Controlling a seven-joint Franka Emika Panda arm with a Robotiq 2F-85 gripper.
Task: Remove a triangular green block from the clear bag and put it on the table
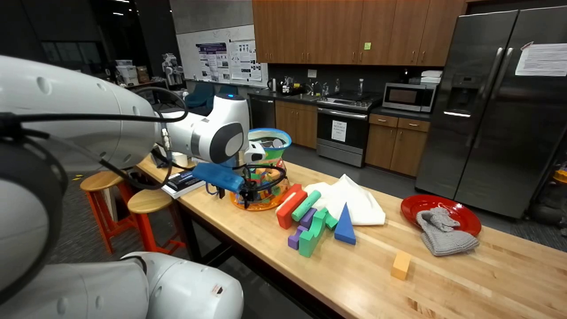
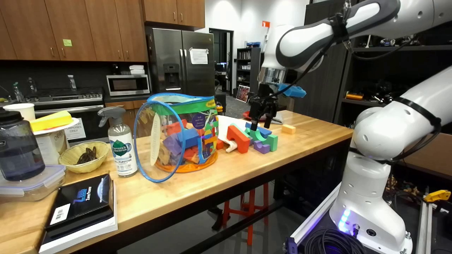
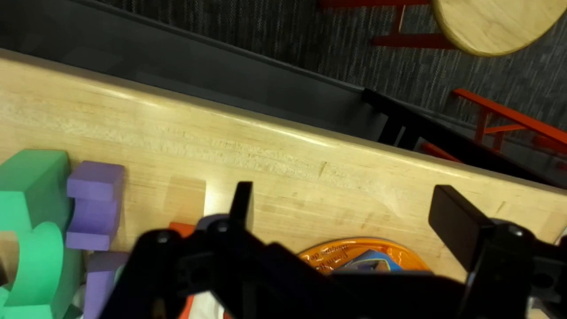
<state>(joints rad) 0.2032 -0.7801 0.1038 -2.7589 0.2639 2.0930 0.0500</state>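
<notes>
1. Going in this wide, the claw (image 3: pixel 344 208) could snag the flimsy-looking clear bag (image 2: pixel 201 109) and drag or topple it where it stands on the bench (image 1: pixel 363 274).
2. The wrong piece could come out: the triangular green block should be among the blocks (image 2: pixel 190 137) crowded in the bag, but I cannot single it out there.
3. The claw's fingers (image 3: pixel 458 223) stand far apart with nothing held between them; it hangs outside the bag, near it, and seems to touch nothing.
</notes>
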